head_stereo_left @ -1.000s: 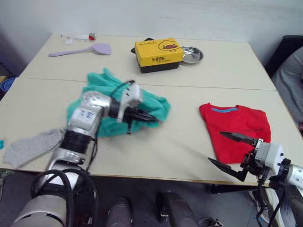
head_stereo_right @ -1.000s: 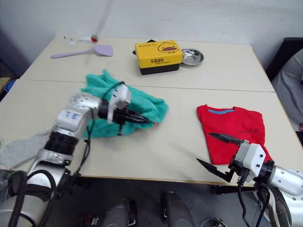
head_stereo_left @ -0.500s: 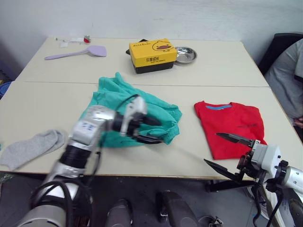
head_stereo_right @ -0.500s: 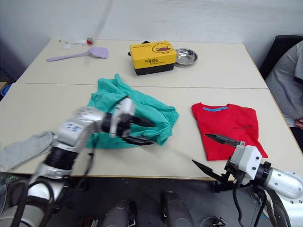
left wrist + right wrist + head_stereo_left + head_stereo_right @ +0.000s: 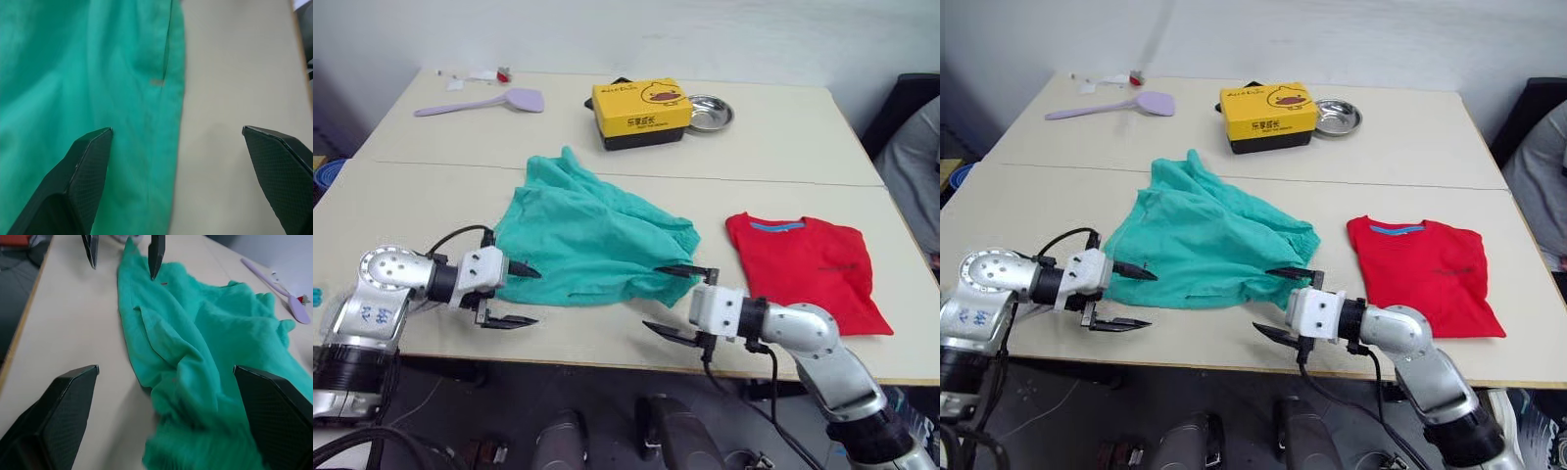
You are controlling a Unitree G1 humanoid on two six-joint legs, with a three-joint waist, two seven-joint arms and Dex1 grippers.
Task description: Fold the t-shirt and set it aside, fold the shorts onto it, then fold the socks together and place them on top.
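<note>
From the head camera, the teal shorts [image 5: 592, 240] are lying spread on the table [image 5: 783, 147], with the folded red t-shirt [image 5: 808, 269] resting apart on their right. The left gripper [image 5: 514, 296] and right gripper [image 5: 677, 303] are flanking the shorts' near hem, fingers spread, gripping nothing. In the left wrist view, the spread fingers [image 5: 88, 166] are straddling the hem. In the right wrist view, the wide-apart fingers [image 5: 63, 406] are facing the rumpled shorts and the other gripper's tips.

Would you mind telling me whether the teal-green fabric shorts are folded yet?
Not folded: the teal-green fabric shorts lie spread and rumpled in one layer on the table.
</note>
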